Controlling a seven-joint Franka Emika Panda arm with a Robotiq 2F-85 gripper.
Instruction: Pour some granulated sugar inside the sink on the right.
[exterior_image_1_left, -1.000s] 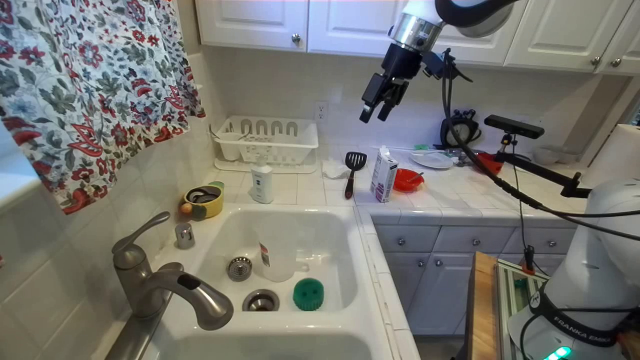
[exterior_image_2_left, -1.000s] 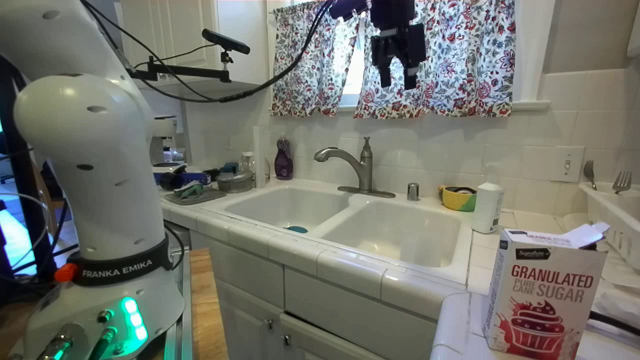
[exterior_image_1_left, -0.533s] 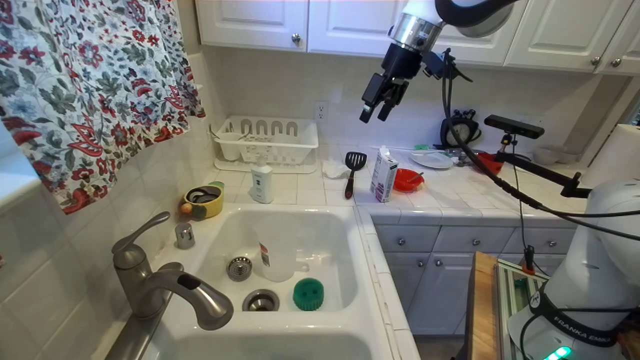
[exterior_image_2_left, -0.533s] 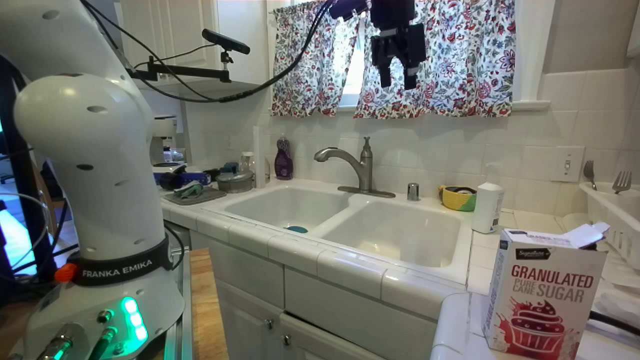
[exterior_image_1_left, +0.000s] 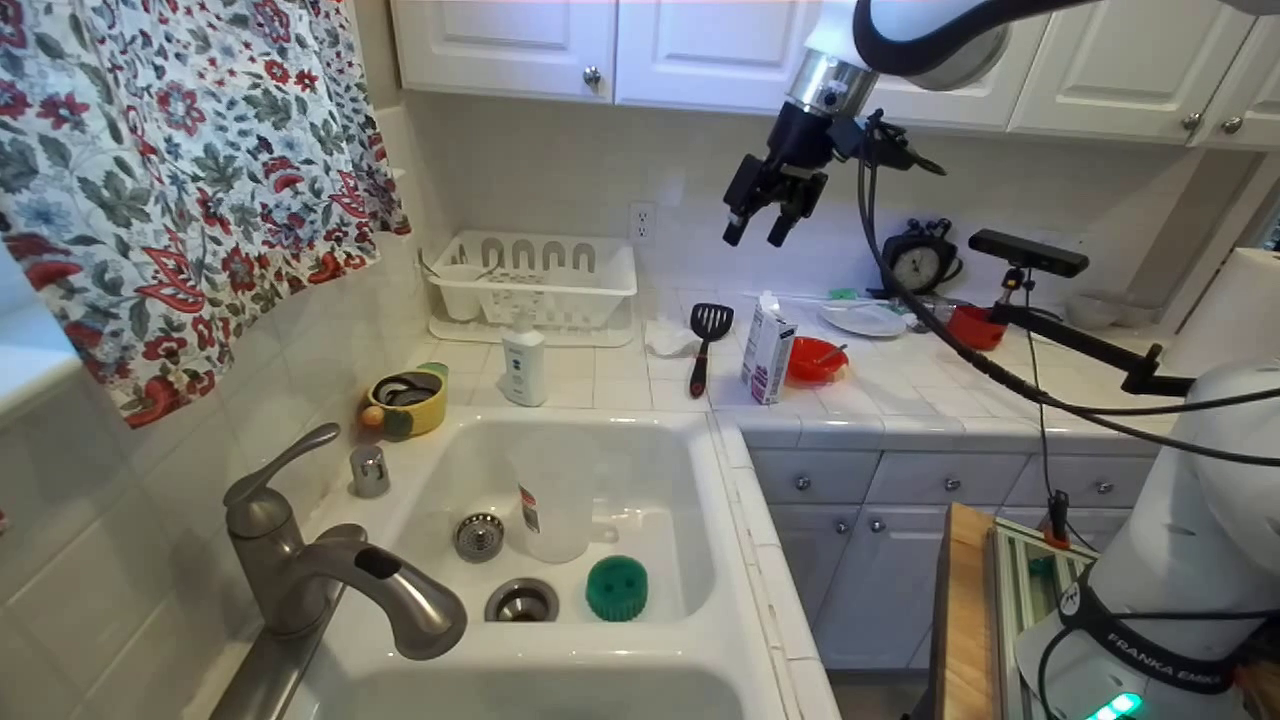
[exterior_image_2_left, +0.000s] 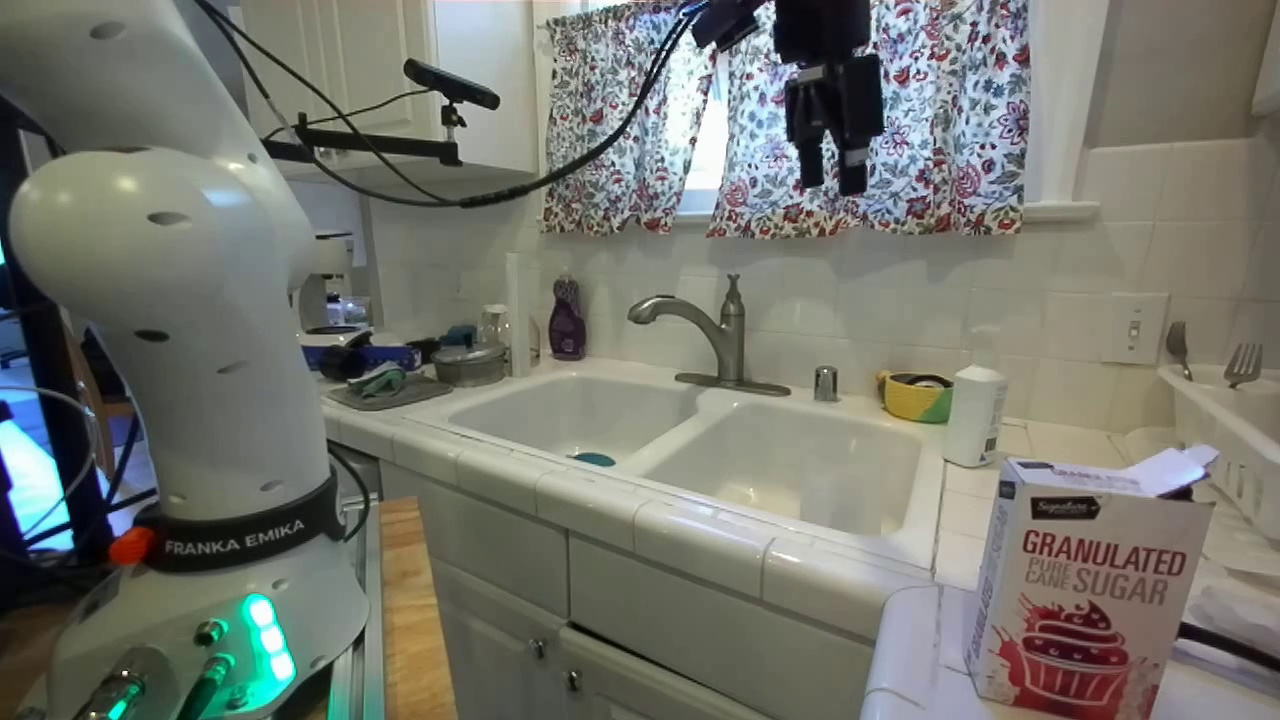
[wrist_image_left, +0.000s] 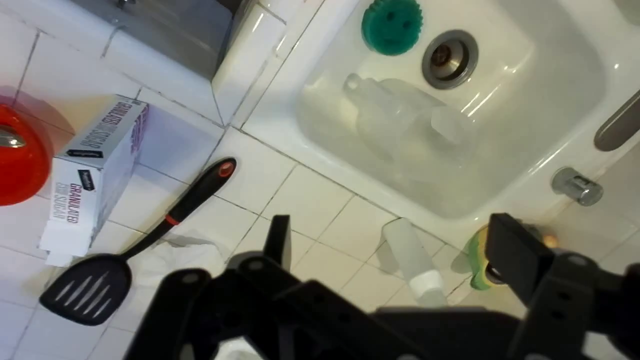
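The granulated sugar is a tall white carton (exterior_image_1_left: 768, 355) standing upright on the tiled counter, its top flap open. It shows large in an exterior view (exterior_image_2_left: 1090, 600) and at the left of the wrist view (wrist_image_left: 95, 155). The sink (exterior_image_1_left: 640, 635) is a white double basin, also seen in an exterior view (exterior_image_2_left: 915, 545) and the wrist view (wrist_image_left: 320, 162). Its right basin holds a clear pitcher and a green scrubber. My gripper (exterior_image_1_left: 757, 230) hangs in the air well above the counter, also in an exterior view (exterior_image_2_left: 832, 175). In the wrist view its fingers (wrist_image_left: 390, 245) are apart with nothing held.
A black spatula (exterior_image_1_left: 703, 345) and a red bowl (exterior_image_1_left: 815, 362) lie close beside the carton. A white dispenser bottle (exterior_image_1_left: 524, 365), a white dish rack (exterior_image_1_left: 540, 290) and a yellow pot (exterior_image_1_left: 415, 410) stand behind the sink. A grey faucet (exterior_image_1_left: 370, 575) reaches over it. Cabinets hang above.
Over the last half second my gripper has turned a little and shifted slightly, rightward and down in an exterior view. The carton and other objects have not moved.
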